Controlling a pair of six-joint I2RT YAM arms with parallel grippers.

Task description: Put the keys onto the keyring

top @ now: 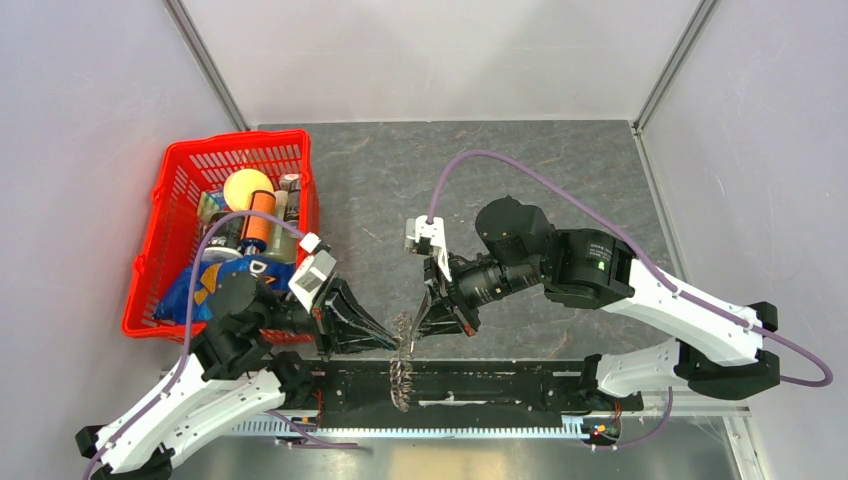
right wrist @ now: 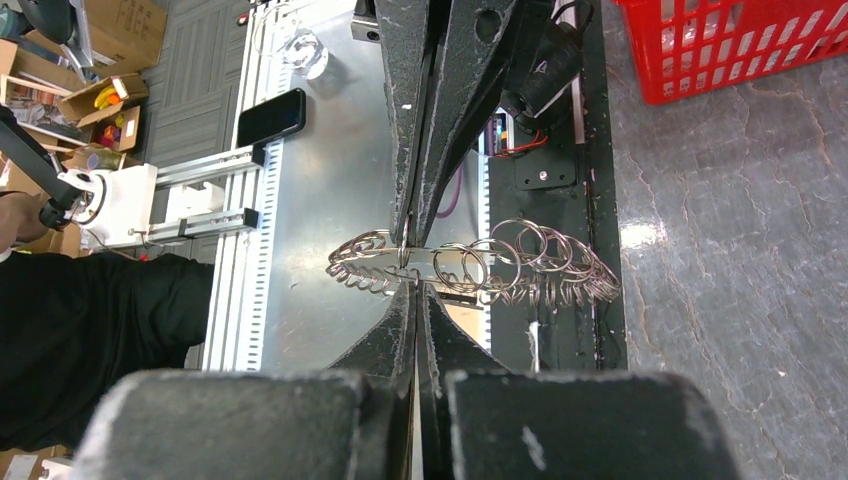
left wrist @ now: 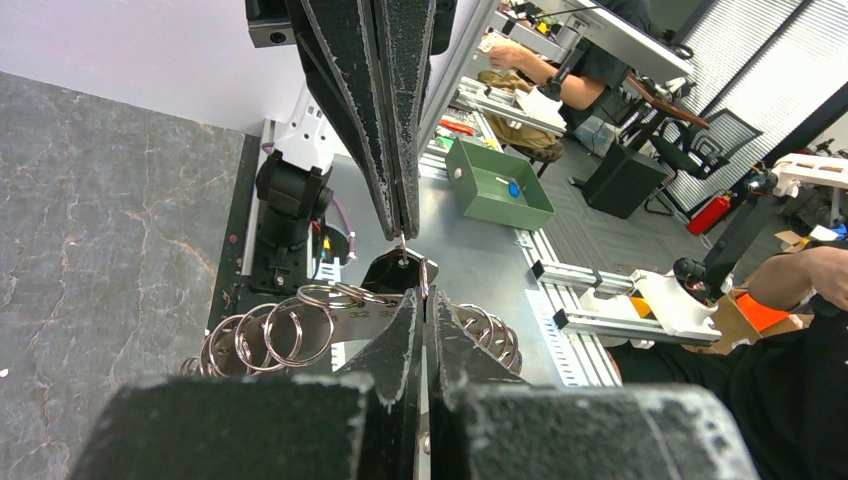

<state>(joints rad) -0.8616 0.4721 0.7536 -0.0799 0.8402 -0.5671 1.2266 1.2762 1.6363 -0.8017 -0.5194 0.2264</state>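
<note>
The keyring (top: 403, 368) hangs over the counter's (top: 520, 180) 6 o'clock edge, clenched by the left tool (top: 394, 340) from 9 o'clock and the right tool (top: 418, 326) from 3; threading looks underway, and next the dark key (left wrist: 397, 272) needs working round the coil.

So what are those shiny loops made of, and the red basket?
The loops of the keyring look like bare polished metal, probably steel: thin silver wire coils with bright glints. The red basket looks like moulded plastic: the colour is even and slightly glossy, and the wall is an open lattice.
</note>
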